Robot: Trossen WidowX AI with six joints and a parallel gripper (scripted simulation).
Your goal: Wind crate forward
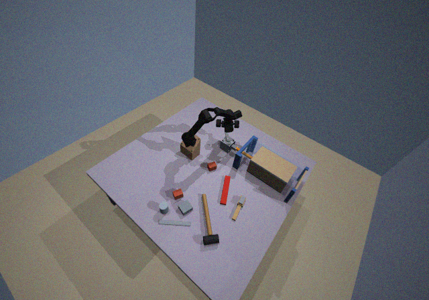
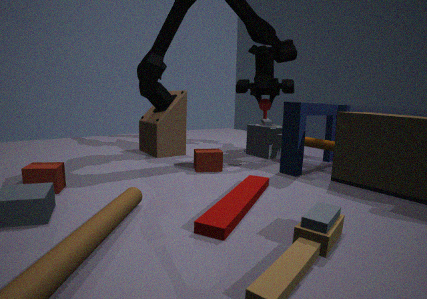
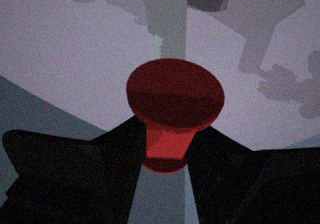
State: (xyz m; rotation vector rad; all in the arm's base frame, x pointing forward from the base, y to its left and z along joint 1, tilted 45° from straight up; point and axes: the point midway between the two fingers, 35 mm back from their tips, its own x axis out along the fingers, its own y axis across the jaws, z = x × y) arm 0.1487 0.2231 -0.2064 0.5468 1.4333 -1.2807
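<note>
My gripper (image 1: 227, 131) (image 2: 265, 99) (image 3: 166, 116) is shut on the red knob of the winch handle (image 2: 265, 105) (image 3: 175, 91), above the winch. The handle's grey arm shows beyond the knob in the wrist view, low over the winch top. Whether its key is in the hole is hidden. The grey winch (image 1: 226, 146) (image 2: 257, 139) stands before the blue steel frame (image 1: 237, 161) (image 2: 291, 140). An orange rod (image 1: 244, 152) (image 2: 319, 143) runs through the frame to the crate (image 1: 273, 163) (image 2: 382, 151). The crate looks flat, with a gap between its front and the frame.
A red bar (image 1: 225, 190) (image 2: 234, 204), a mallet (image 1: 207, 215), a wooden-handled tool (image 1: 238, 208) (image 2: 286, 268) and a red block (image 1: 212, 166) (image 2: 208, 160) lie on the bench. Another red block (image 1: 177, 193), a grey block (image 1: 185, 207), a cylinder (image 1: 163, 207) and a pale strip (image 1: 175, 223) lie farther left.
</note>
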